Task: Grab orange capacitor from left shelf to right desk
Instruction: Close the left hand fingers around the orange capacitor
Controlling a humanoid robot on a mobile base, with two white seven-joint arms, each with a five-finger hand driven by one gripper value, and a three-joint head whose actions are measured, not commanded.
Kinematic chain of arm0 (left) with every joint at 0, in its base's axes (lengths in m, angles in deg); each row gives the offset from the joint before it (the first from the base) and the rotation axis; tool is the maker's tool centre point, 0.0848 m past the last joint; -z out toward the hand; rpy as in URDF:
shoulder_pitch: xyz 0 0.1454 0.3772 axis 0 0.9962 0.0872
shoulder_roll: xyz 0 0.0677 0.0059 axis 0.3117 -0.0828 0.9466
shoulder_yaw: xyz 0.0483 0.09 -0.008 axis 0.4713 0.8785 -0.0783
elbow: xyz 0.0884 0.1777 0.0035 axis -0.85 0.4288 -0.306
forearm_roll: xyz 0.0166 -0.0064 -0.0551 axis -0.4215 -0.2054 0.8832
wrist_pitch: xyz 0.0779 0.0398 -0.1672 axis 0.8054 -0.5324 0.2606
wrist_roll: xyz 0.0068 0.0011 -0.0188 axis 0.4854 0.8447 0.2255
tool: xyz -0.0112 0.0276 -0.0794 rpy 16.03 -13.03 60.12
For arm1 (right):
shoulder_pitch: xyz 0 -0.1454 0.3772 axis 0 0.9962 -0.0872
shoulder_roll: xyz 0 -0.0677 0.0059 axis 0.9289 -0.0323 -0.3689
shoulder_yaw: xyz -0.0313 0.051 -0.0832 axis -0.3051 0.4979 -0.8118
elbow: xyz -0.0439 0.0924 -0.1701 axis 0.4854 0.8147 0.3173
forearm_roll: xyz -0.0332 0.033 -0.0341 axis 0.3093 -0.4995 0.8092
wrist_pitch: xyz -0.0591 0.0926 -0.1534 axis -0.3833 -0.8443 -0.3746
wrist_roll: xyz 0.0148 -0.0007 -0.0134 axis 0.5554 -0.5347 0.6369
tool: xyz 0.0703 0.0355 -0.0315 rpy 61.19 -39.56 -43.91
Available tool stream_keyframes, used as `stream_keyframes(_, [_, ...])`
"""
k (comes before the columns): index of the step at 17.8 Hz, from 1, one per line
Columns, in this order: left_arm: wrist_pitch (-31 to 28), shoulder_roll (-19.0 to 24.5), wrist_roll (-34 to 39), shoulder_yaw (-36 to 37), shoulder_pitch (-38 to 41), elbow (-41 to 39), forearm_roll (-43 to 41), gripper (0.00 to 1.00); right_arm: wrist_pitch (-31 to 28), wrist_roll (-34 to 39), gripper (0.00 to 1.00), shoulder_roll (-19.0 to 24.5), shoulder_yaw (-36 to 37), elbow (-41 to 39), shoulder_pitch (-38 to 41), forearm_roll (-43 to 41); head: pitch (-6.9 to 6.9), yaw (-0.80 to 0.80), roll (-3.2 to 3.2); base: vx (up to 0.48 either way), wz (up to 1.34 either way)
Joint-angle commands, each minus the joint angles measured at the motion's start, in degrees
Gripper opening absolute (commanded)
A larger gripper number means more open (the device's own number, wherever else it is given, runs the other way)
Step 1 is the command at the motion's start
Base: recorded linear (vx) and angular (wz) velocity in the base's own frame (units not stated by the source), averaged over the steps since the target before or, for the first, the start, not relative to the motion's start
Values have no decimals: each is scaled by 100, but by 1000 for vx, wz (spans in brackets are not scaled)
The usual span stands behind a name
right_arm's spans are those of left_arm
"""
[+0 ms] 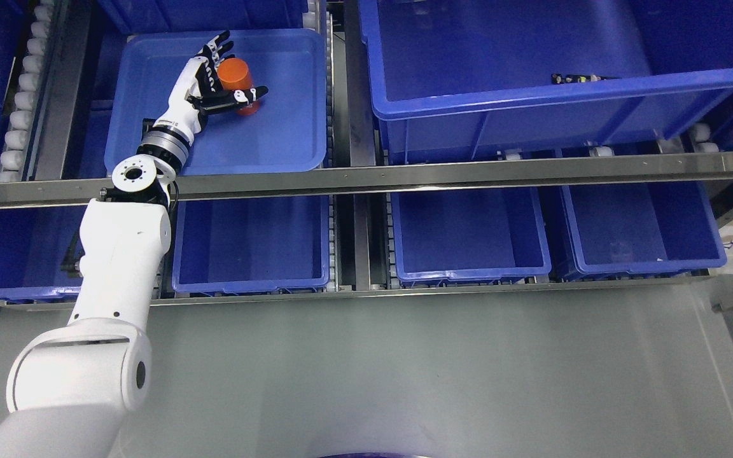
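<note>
An orange cylindrical capacitor stands in a shallow blue tray on the upper shelf at the left. My left arm reaches up from the lower left into that tray. My left hand is open around the capacitor: the straight fingers lie along its left side and the thumb crosses its lower front. The capacitor's base shows just below the thumb. I cannot tell whether the hand touches it. My right arm does not show.
A large deep blue bin fills the upper shelf to the right, with a small dark part at its rim. Steel shelf rails cross the view. Several blue bins sit on the lower shelf. Grey floor lies below.
</note>
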Motion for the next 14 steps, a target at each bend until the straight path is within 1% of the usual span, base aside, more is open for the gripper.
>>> stream_keyframes(1, [-14,-272,-300,21,58,-287,-82,94,-5,3,100,-100,62,-100,132,35,0,0,0,90,180])
stream_keyframes(4, [-14,-343,-335,65,102,-314,-73,94,-5,3,100,-100,62,-100,123,35,0,0,0,75,154])
stream_keyframes(7, [-23,-498,-861,30,180,-585,-73,94,-5,3,100,-100,62,-100,132,35,0,0,0,37,97])
stream_keyframes(14, [3,-498,-915,57,225,-805,-73,94,-5,3,100,-100,62,-100,132,35,0,0,0,5,31])
